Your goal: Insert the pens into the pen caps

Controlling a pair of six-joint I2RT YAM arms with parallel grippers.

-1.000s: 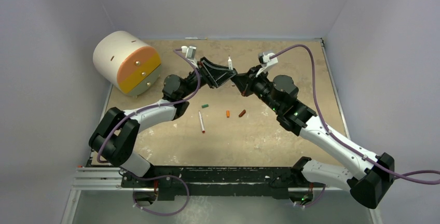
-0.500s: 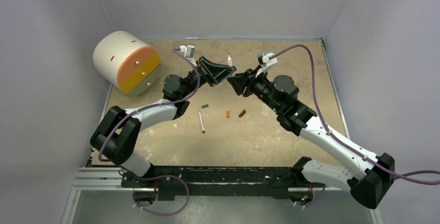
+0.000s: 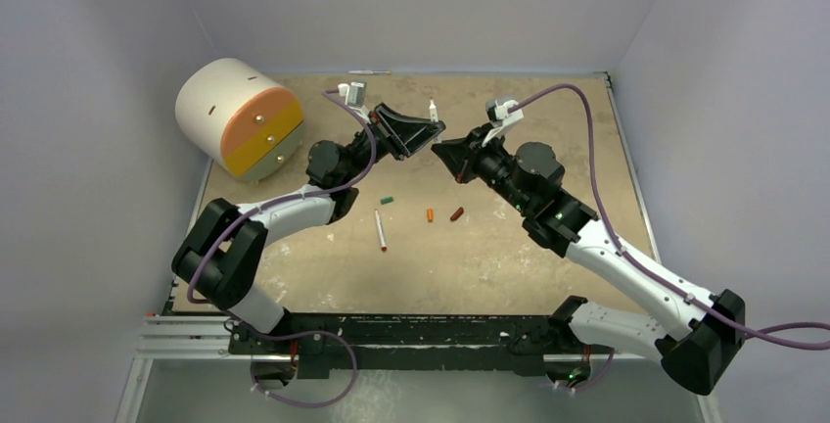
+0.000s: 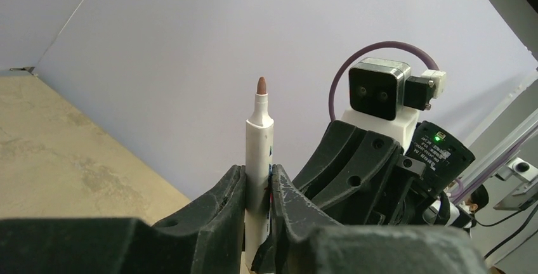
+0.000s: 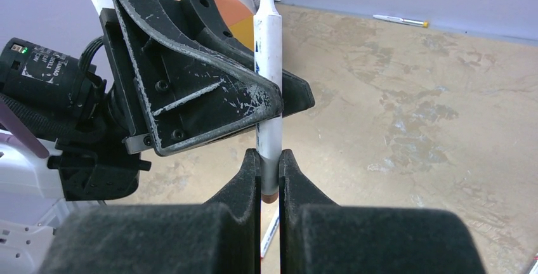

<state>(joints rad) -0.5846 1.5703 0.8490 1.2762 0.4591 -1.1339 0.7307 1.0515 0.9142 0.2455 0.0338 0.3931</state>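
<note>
**A:** What are the fingers doing?

**B:** The left gripper (image 4: 258, 174) presses its 2 fingers (image 4: 222, 214) onto a white pen (image 4: 260, 131). The pen stands upright at frame centre, brown tip on top. In the right wrist view, the right gripper (image 5: 269, 158) pinches this pen's lower end at bottom centre.

**A:** And farther out?

**B:** In the top view, a second pen (image 3: 380, 230) lies mid-frame on the table (image 3: 509, 257). A green cap (image 3: 387, 200), an orange cap (image 3: 430, 214) and a dark red-brown cap (image 3: 457, 213) lie near its right.

Top external camera sits high behind the near edge, looking down over the whole mottled tan surface (image 3: 489, 257). Each wrist camera looks closely along its own black claw, with the left claw (image 4: 257, 182) and right claw (image 5: 269, 160) facing each other. Both wrist views share the upright white-barrelled, brown-tipped pen (image 4: 259, 141).
</note>
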